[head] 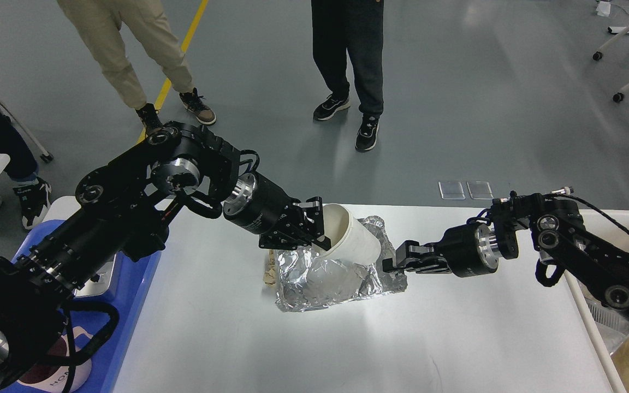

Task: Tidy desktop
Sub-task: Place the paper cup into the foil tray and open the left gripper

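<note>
The desktop is a wide white tabletop. Above its middle hangs a crumpled foil tray. A white paper cup is tilted with its base down in the foil, and my left gripper is shut on its rim. From the right, my right gripper is shut on the foil tray's right edge. A wad of brown paper peeks out at the foil's left side, mostly hidden.
A blue tray sits at the left edge, holding a metal dish and a pink mug, both largely hidden by my left arm. A cream bin stands at the table's right end. People stand beyond the far edge.
</note>
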`<act>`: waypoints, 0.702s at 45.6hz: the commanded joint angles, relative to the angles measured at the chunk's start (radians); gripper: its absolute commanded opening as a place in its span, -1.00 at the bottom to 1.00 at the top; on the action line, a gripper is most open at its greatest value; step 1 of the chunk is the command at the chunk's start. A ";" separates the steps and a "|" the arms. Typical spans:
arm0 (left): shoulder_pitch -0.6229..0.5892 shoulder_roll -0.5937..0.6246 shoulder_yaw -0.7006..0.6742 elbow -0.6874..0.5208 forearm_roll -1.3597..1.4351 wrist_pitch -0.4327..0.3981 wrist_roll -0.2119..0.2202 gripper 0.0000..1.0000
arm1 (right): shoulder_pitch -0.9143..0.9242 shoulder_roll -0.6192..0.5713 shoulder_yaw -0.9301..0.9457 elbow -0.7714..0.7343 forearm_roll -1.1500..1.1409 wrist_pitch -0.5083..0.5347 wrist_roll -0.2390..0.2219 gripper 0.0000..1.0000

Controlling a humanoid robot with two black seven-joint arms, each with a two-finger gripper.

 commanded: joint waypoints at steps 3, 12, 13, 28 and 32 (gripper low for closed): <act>-0.002 -0.037 -0.001 0.010 0.009 0.000 0.000 -1.00 | -0.002 0.000 0.000 0.003 -0.001 0.000 -0.002 -1.00; -0.015 -0.028 -0.001 0.008 0.004 0.000 0.000 -1.00 | -0.002 -0.003 0.000 0.001 -0.003 0.000 -0.002 -1.00; -0.015 -0.028 -0.001 0.008 0.004 0.000 0.000 -1.00 | -0.002 -0.003 0.000 0.001 -0.003 0.000 -0.002 -1.00; -0.054 -0.017 0.001 0.007 -0.004 0.000 0.000 -1.00 | -0.001 -0.003 -0.001 0.000 -0.006 0.000 -0.002 -1.00; -0.068 -0.015 0.002 0.008 -0.004 0.000 0.000 -1.00 | -0.002 -0.003 -0.001 -0.002 -0.006 0.000 -0.002 -1.00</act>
